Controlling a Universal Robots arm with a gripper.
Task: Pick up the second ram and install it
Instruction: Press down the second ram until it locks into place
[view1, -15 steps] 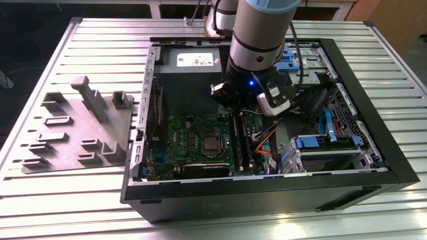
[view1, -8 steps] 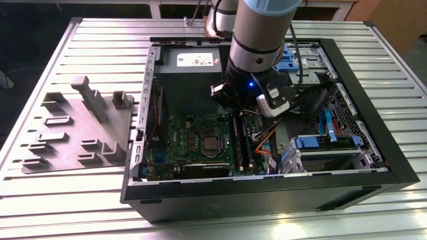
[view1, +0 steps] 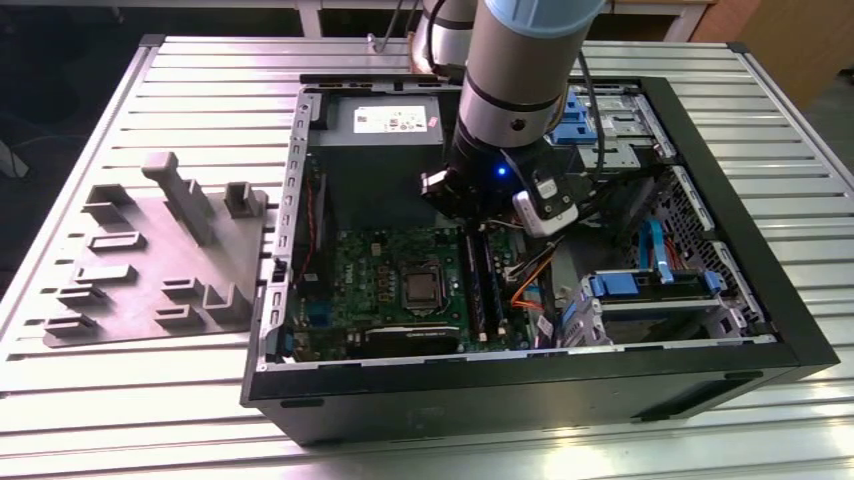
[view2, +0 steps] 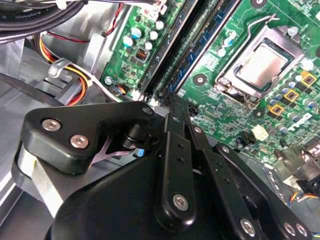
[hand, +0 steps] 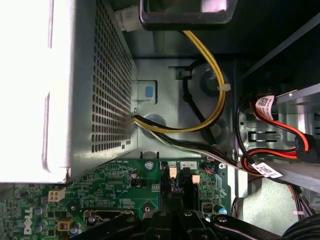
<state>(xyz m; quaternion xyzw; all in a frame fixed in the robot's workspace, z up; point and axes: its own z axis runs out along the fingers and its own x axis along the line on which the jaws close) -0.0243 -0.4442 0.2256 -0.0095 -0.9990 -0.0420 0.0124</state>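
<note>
The gripper (view2: 172, 102) hung over the memory slots (view2: 187, 47) near the motherboard (view1: 400, 290) edge; fingers appeared pressed together on a thin edge, likely the second ram (view1: 477, 280), standing in its slot. Judged step: seating. Next move calls for straight downward pressure. Beyond, the perforated metal power supply (hand: 75, 90).

A white label (view1: 395, 119) sits on the power supply (view1: 380, 155), its print too small to read. White lettering (hand: 30, 222) marks the motherboard (hand: 110, 187). Barcode tags (hand: 265, 170) hang on cables (hand: 280, 125), unreadable
</note>
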